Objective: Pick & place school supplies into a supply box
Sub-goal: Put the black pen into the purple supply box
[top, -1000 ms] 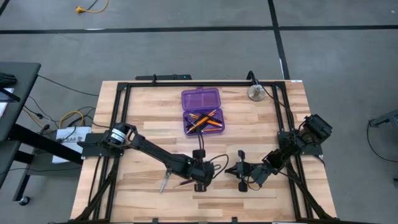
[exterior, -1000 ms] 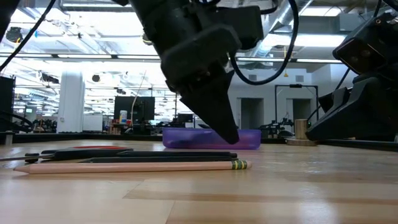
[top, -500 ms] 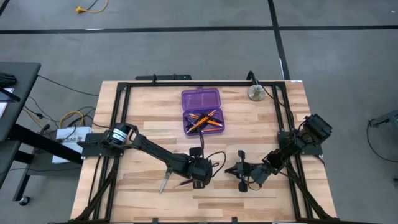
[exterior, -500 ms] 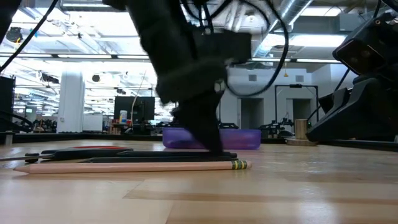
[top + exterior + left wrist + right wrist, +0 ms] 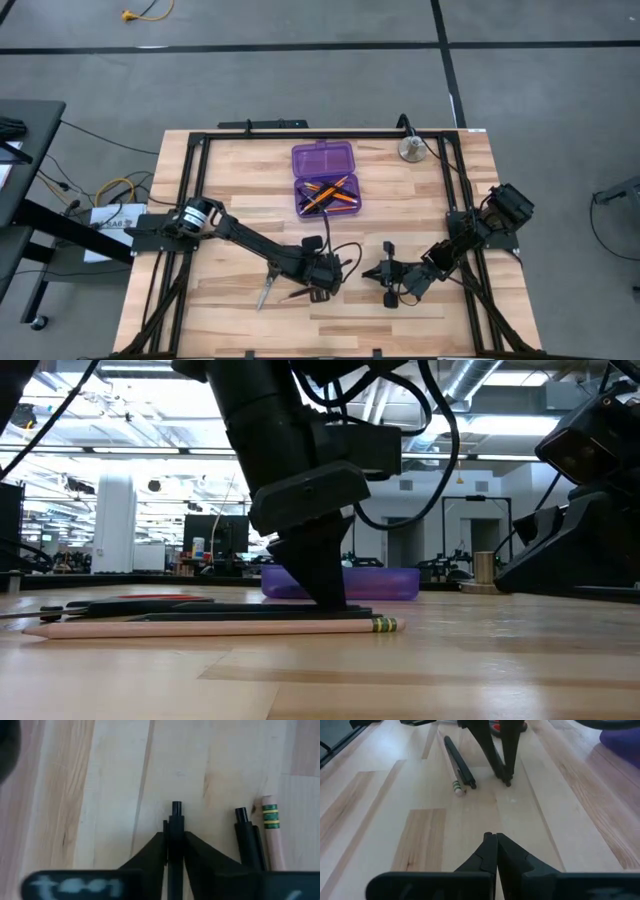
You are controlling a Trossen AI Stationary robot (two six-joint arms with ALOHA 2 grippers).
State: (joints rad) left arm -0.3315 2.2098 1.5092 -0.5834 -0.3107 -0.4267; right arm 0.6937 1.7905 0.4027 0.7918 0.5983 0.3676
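From above, your left gripper (image 5: 318, 290) is down near the front middle of the table (image 5: 230, 170), among the loose supplies, with the scissors (image 5: 264, 293) lying just to its left; the right gripper (image 5: 376, 273) hovers just above the wood close by to its right. The purple supply box (image 5: 324, 181) sits open farther back at the centre, with orange pencils and dark pens already in its near half, and a silver disc (image 5: 410, 150) stands off toward the back right. At table height, you see the left gripper (image 5: 330, 600) planted on a black pen (image 5: 250, 614) that lies flat just behind a wooden pencil (image 5: 210, 627), with the supply box (image 5: 340, 583) behind them. Your left wrist camera shows the left gripper (image 5: 175, 832) clenched on that black pen (image 5: 176, 815), the fingers (image 5: 155, 852) pressed against its sides; a second black pen (image 5: 246, 835) and the pencil (image 5: 271, 835) lie just beside it. From the right wrist, the right gripper (image 5: 492, 840) is clenched on nothing, its tips touching, and beyond it the left gripper (image 5: 505, 775) stands on the pen beside the second pen (image 5: 460, 762) and the pencil (image 5: 454, 777).
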